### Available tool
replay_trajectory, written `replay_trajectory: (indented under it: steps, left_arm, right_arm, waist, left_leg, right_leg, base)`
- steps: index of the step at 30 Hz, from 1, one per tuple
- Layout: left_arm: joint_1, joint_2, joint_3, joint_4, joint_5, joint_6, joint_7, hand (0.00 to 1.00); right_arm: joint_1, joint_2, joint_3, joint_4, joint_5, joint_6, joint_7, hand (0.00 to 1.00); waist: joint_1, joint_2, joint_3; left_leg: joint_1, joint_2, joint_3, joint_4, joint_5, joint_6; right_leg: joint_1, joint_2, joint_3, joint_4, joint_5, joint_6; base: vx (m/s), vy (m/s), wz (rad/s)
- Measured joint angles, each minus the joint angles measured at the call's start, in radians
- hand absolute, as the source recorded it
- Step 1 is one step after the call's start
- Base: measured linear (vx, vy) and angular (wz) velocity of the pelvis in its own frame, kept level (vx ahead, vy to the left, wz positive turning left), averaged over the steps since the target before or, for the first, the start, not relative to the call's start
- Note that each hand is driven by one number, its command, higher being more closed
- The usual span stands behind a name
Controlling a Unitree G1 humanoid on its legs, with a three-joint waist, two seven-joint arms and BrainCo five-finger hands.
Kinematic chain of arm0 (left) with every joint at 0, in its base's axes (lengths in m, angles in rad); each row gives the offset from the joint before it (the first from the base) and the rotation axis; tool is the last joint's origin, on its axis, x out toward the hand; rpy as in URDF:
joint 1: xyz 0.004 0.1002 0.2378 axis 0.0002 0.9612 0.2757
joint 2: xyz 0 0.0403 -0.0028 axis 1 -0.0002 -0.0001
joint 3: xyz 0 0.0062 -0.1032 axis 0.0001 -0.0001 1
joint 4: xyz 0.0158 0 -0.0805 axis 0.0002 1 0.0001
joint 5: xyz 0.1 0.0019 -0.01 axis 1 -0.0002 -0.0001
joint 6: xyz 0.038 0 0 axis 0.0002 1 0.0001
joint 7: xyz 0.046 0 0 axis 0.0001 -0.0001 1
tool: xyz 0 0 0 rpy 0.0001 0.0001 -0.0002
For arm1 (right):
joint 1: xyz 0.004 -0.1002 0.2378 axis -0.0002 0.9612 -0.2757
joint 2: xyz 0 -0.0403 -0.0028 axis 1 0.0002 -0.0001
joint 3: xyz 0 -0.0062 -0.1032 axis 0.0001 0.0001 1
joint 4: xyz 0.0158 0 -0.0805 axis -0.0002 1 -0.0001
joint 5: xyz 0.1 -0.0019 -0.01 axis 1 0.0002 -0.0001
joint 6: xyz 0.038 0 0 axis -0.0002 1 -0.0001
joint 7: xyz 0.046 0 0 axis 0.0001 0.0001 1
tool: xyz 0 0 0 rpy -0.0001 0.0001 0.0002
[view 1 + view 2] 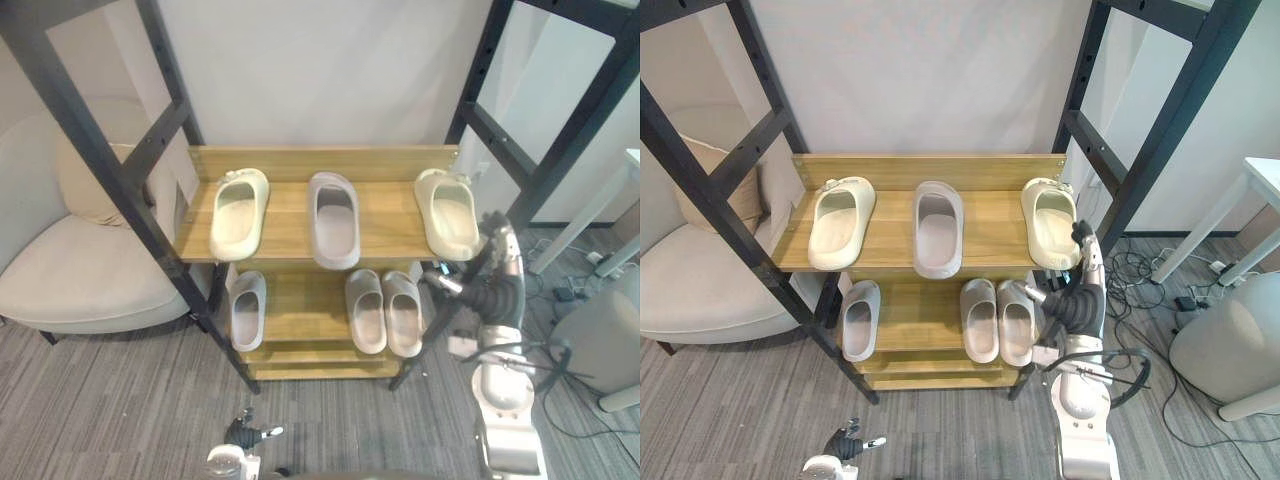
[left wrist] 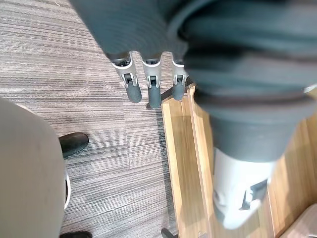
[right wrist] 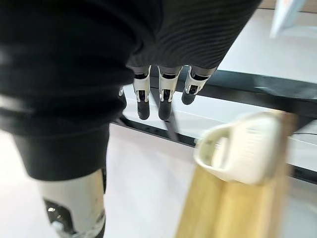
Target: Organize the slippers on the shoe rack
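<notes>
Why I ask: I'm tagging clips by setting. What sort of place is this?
Probably an office or lab corner set up like a home entryway: a wooden shoe rack with slippers, a cream armchair, grey carpet.

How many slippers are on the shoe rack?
6. Upper shelf: cream left, grey middle, cream right. Lower shelf: grey left, two grey right. Others may be hidden below.

shoe rack [image 1: 300,162] | top shelf [image 1: 290,215]: left cream slipper [image 1: 239,213], middle grey slipper [image 1: 334,220], right cream slipper [image 1: 447,213] | lower shelf [image 1: 300,310]: single grey slipper [image 1: 247,309], grey pair [image 1: 368,315] side by side
</notes>
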Motion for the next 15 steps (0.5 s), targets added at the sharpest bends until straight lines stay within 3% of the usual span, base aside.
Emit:
replay_trajectory:
  steps: [7, 15]
  left_arm:
    - [-0.004, 0.001, 0.000, 0.001, 0.001, 0.000, -0.017, 0.00]
    - [-0.023, 0.002, -0.010, 0.001, 0.000, -0.001, -0.020, 0.00]
  right_arm:
    - [-0.174, -0.077, -0.022, 0.154, 0.009, 0.014, -0.002, 0.00]
    - [-0.368, -0.135, -0.020, 0.405, 0.043, 0.058, 0.001, 0.00]
  waist:
    - [0.008, 0.000, 0.000]
    - [0.049, -0.006, 0.008]
  left_leg:
    - [-0.002, -0.008, -0.020, -0.001, 0.006, 0.003]
    - [-0.026, -0.015, -0.055, 0.000, 0.014, 0.007]
  right_leg:
    - [0.005, -0.002, -0.005, -0.001, 0.000, 0.000]
    - [0.007, -0.005, -0.038, -0.021, 0.002, 0.001]
  base:
    - [-0.02, -0.014, 0.06]
    - [0.00, -0.020, 0.12]
